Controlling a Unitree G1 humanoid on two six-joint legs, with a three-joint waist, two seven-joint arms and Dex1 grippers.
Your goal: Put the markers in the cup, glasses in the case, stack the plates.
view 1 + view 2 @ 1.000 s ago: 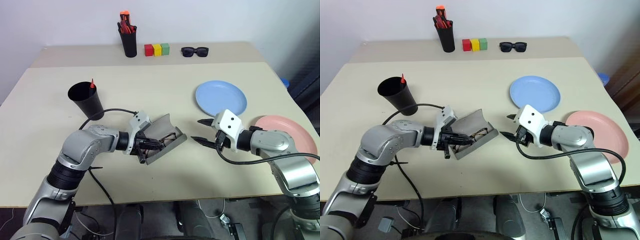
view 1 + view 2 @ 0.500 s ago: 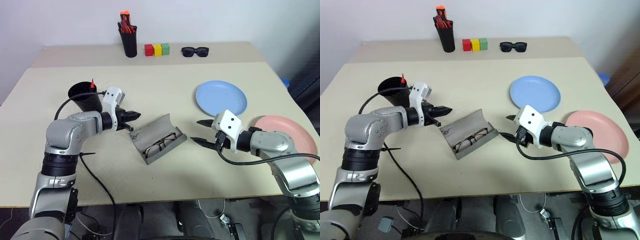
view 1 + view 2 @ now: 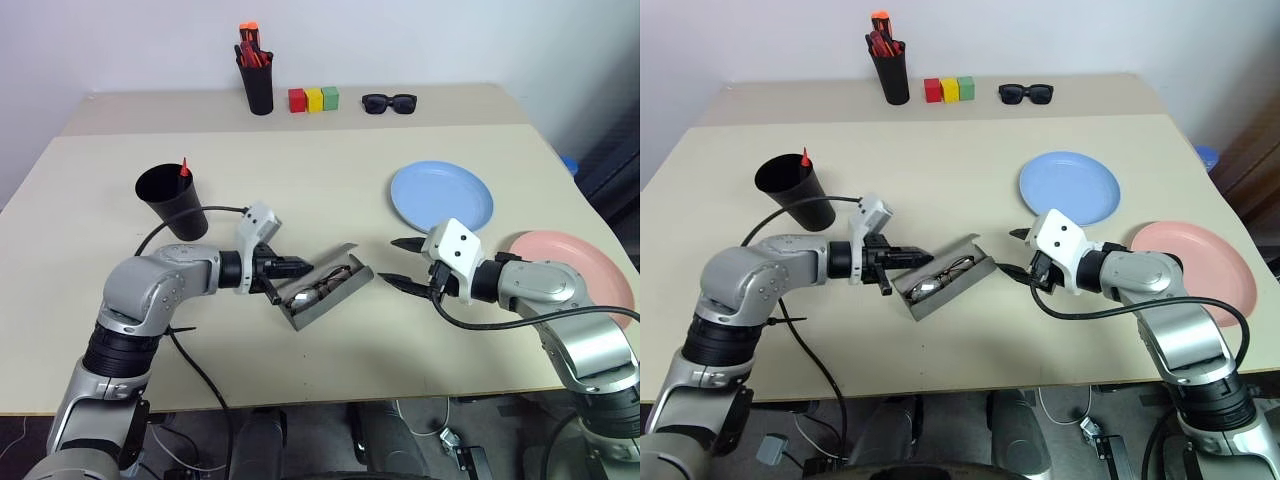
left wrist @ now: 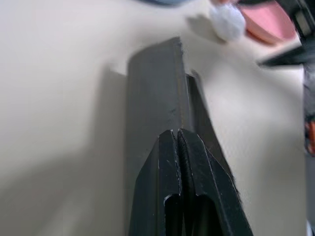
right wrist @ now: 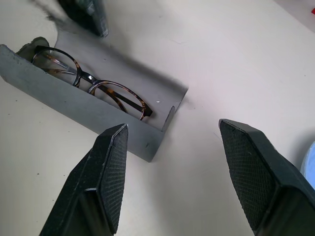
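Left eye view: left tool point(image 3: 300, 267), pinched closed and empty, is pointing right at the case point(image 3: 325, 291) lid; right tool point(image 3: 400, 262) is hovering agape, empty.

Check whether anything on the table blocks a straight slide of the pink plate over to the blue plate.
Nothing visible does. The pink plate and the blue plate lie apart on the table, with bare tabletop between their rims. The right gripper hangs open in front of that gap, toward the case, not in it.
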